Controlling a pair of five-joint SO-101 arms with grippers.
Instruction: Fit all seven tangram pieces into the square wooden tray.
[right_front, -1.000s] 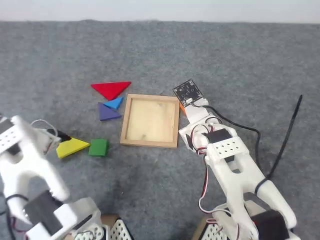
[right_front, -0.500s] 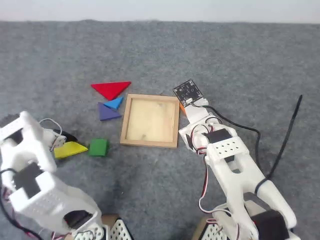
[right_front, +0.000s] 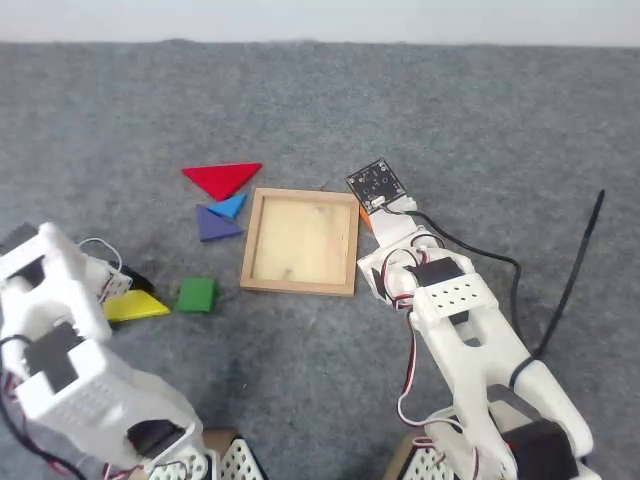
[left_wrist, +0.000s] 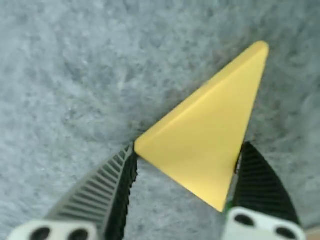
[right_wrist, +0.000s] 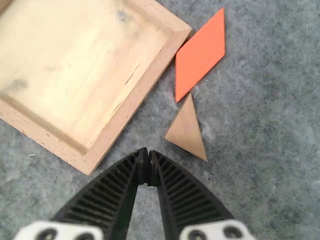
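Observation:
The yellow triangle (left_wrist: 205, 145) lies on the grey mat between the fingers of my left gripper (left_wrist: 185, 150), which press on two of its sides. In the high view it (right_front: 137, 306) sits at the left, beside the green square (right_front: 196, 294). The square wooden tray (right_front: 300, 288) stands mid-table with nothing inside. Left of it lie the red triangle (right_front: 222, 178), the small blue triangle (right_front: 230, 206) and the purple triangle (right_front: 215, 225). My right gripper (right_wrist: 146, 152) is shut and holds nothing, hovering off the tray's (right_wrist: 165, 50) right edge near the orange parallelogram (right_wrist: 200, 52) and a small tan triangle (right_wrist: 187, 131).
A small black circuit board (right_front: 375, 182) is mounted on my right gripper. A black cable (right_front: 570, 290) runs along the right side of the mat. The right arm (right_front: 450, 300) covers the ground right of the tray.
My left arm has swung down over the yellow triangle and begun to close on it. The triangle has shifted slightly left and toward the front. The right arm has stayed still.

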